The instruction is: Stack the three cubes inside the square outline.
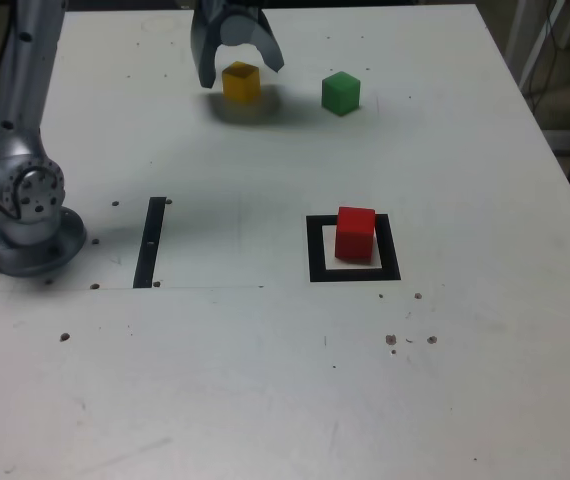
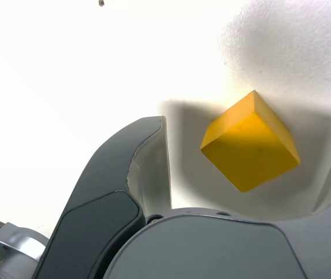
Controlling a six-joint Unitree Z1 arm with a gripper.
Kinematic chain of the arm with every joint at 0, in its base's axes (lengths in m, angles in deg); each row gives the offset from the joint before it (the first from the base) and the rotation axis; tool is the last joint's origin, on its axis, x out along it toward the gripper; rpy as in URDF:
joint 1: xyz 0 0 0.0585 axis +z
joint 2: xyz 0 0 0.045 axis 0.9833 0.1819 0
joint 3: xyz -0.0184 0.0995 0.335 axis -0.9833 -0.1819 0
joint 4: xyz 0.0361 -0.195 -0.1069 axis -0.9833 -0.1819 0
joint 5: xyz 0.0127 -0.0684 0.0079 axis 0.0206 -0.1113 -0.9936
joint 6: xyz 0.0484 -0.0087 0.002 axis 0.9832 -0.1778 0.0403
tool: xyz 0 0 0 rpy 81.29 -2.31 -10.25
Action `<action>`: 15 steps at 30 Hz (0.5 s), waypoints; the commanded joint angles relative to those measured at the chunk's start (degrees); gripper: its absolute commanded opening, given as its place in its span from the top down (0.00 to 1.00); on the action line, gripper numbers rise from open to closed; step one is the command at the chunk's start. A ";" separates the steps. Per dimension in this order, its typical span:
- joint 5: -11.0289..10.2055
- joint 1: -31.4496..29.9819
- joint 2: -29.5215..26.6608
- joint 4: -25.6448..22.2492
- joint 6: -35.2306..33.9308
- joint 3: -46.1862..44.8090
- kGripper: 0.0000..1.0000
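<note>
Tool [image 1: 237, 60], exterior view: jaws spread wide and pointing down over the yellow cube [image 1: 242, 82], nothing gripped; judged an approach for pickup. Green cube [image 1: 341, 92] stands apart toward this view's right. Red cube [image 1: 355, 233] sits inside the square outline [image 1: 316, 250], judged the base of the stack, so 2 cubes remain. All rest on the worktop [image 1: 265, 380].

Wrist view: yellow cube [image 2: 250, 142] lies between the 2 open jaws, corner turned toward the tool [image 2: 252, 186], clear of both. Squaring up looks advisable before closing.
</note>
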 commanded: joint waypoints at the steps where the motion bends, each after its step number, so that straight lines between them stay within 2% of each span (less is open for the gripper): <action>1: 0.53 0.28 0.62 0.57 0.39 -0.30 0.04; 5: 1.45 0.87 0.98 2.10 0.98 -0.75 0.06; 15: 2.64 1.33 0.99 4.40 1.65 -1.42 0.17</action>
